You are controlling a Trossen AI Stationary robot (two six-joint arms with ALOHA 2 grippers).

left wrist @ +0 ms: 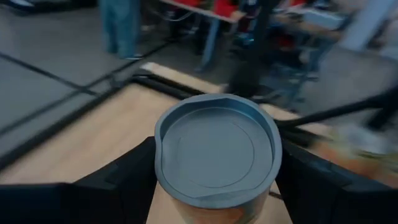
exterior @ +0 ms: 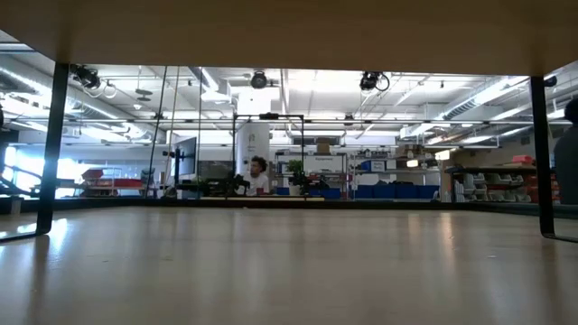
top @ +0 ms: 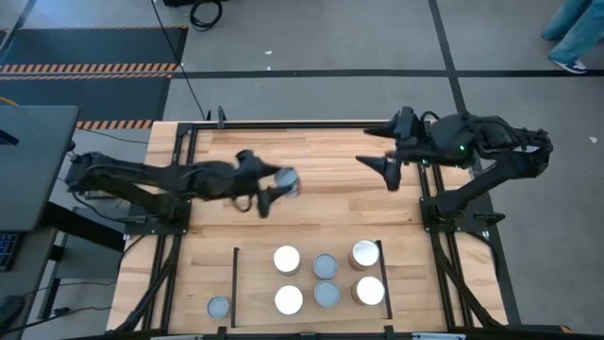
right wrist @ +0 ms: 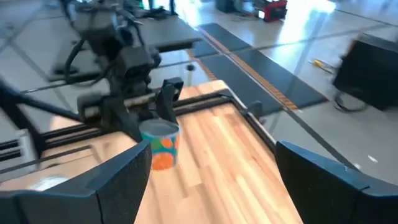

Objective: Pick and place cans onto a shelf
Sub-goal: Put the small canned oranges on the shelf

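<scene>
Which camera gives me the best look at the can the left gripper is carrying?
Left wrist view: the can fills it, clamped between the left gripper fingers. High view shows only its top; right wrist view shows its side, far off; low view misses it.

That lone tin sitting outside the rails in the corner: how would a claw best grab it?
From straight above, fingers closing on the round sides of the lone tin. It stands upright, lid up, with bare wood around it; only the black rail stands close by, so set the fingers parallel to it.

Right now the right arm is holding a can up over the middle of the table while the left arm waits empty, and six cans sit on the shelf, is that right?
Not quite: the arms are swapped. In the high view the left gripper holds the can, its fingers closed on it in the left wrist view. The right gripper waits open and empty. Six cans do sit on the shelf.
</scene>
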